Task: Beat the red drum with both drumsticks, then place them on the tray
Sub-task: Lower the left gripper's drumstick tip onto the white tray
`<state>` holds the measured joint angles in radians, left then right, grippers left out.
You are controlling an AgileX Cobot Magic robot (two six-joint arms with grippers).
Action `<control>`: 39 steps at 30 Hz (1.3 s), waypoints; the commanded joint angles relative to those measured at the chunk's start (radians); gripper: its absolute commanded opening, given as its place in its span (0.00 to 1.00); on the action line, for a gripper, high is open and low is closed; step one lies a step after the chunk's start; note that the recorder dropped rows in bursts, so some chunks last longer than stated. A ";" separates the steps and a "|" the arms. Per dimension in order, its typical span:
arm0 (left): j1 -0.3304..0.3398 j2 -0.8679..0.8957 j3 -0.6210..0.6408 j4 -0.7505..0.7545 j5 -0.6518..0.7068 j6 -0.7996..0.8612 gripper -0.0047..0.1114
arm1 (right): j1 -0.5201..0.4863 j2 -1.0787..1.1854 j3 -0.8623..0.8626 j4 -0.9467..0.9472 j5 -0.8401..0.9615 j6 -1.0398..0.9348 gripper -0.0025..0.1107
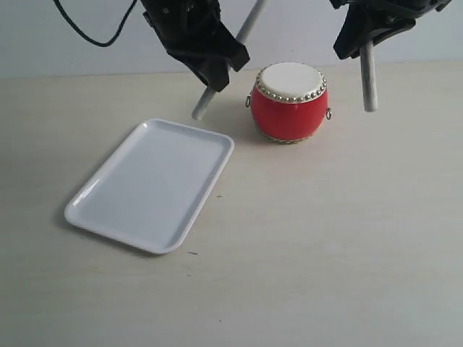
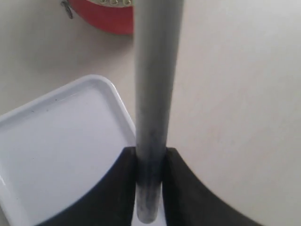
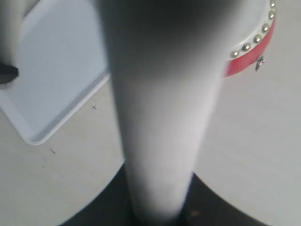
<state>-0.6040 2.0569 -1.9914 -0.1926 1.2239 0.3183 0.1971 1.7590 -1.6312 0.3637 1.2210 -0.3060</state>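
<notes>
The red drum [image 1: 289, 101] with its cream skin stands on the table at the back centre; its edge shows as the red drum [image 2: 106, 16] and the red drum [image 3: 254, 49]. Left of it my left gripper [image 1: 217, 69] is shut on a drumstick [image 1: 205, 103] that slants down, its lower end hanging over the table by the tray's far corner. The same drumstick [image 2: 153, 94] runs between the jaws. To the drum's right, my right gripper [image 1: 364, 36] is shut on the other drumstick [image 1: 370, 79], which hangs nearly upright; this drumstick [image 3: 160, 117] fills the right wrist view. The white tray [image 1: 101, 195] lies front left.
The pale wooden table [image 1: 333, 238] stretches right of the tray and in front of the drum. A black cable [image 1: 94, 29] hangs at the back left. The tray's rim [image 2: 117, 101] and the tray's corner [image 3: 37, 136] show in the wrist views.
</notes>
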 commanded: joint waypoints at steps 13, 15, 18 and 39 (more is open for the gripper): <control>0.099 -0.118 0.248 -0.007 -0.003 0.002 0.04 | 0.116 0.036 0.002 0.051 0.000 -0.048 0.02; 0.113 -0.118 0.272 -0.005 -0.003 -0.020 0.04 | 0.139 0.036 0.002 0.051 0.000 -0.048 0.02; 0.135 -0.118 0.335 -0.003 -0.003 -0.043 0.04 | 0.159 0.036 0.002 0.049 0.000 -0.049 0.02; 0.198 0.043 0.535 0.237 -0.274 -0.227 0.04 | 0.163 0.036 0.002 0.044 -0.054 -0.085 0.02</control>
<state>-0.4071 2.0965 -1.4615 0.0366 0.9692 0.1087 0.3597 1.7959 -1.6312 0.4089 1.1814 -0.3781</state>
